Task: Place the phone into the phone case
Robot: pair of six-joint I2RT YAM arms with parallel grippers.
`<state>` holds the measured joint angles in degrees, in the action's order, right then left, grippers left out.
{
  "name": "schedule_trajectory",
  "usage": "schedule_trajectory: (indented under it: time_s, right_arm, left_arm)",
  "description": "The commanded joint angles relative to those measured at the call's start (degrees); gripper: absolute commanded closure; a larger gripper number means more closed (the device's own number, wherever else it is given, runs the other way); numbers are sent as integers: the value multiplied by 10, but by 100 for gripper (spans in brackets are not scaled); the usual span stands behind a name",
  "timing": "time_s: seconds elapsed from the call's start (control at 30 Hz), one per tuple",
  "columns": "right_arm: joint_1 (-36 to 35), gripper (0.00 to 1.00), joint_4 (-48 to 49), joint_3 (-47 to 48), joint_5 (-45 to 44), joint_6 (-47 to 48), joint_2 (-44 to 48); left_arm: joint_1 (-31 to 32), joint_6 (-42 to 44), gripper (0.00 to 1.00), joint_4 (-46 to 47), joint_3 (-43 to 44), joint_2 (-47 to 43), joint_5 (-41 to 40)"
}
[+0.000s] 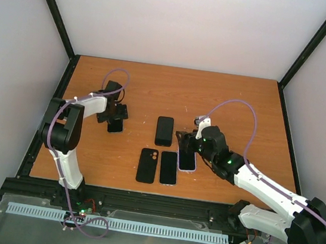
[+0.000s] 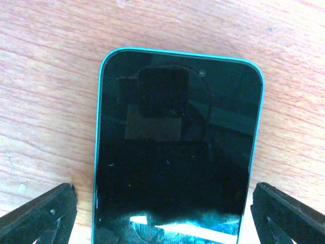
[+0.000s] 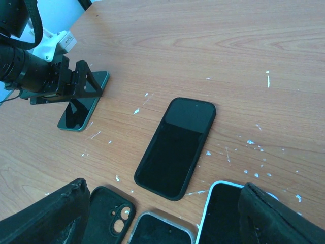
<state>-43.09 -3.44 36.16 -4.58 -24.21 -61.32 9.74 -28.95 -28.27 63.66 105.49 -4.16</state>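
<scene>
A teal-edged phone [image 2: 177, 147] lies screen up on the wooden table [image 1: 231, 107]. My left gripper [image 2: 165, 221] stands open astride it, one fingertip [image 2: 43, 218] on each side and a gap of table showing at both edges. In the top view this phone [image 1: 115, 126] sits at the left under the left gripper [image 1: 116, 119]. An empty black phone case [image 3: 105, 217] with a camera cut-out lies open side up near the front. My right gripper [image 3: 162, 223] is open well above a pale-edged phone [image 3: 223, 216] and holds nothing.
A black phone in a black case [image 3: 176, 147] lies in the middle of the table. A phone with a greyish rim [image 3: 161, 233] sits between the empty case and the pale-edged phone. White scuffs mark the wood. Black frame posts and white walls ring the table.
</scene>
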Motion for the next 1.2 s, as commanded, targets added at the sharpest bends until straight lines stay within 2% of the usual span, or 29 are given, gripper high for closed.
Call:
schedule_trajectory:
  time_s: [0.0, 0.13, 0.3, 0.53, 0.77, 1.0, 1.17]
  right_arm:
    - [3, 21, 10, -4, -20, -15, 5]
    - [3, 21, 3, -4, -30, -31, 5]
    - [3, 22, -10, -1, -19, -83, 3]
    - [2, 27, 24, -11, 69, -167, -36]
    - [-1, 31, 24, 0, 121, -187, -85]
    - [-1, 31, 6, -6, 91, -182, -57]
    - [-1, 31, -1, -18, 75, -183, -28]
  left_arm:
    - [5, 11, 7, -42, 0, 43, -6]
    - [9, 12, 9, -43, 6, 59, -6]
    - [20, 10, 19, -45, 5, 53, 0]
    - [21, -1, 34, 2, -55, 17, 91]
    - [21, -2, 39, 24, -112, -41, 140]
    - [25, -2, 42, 20, -152, -141, 211]
    - [62, -22, 42, 25, -189, -215, 276]
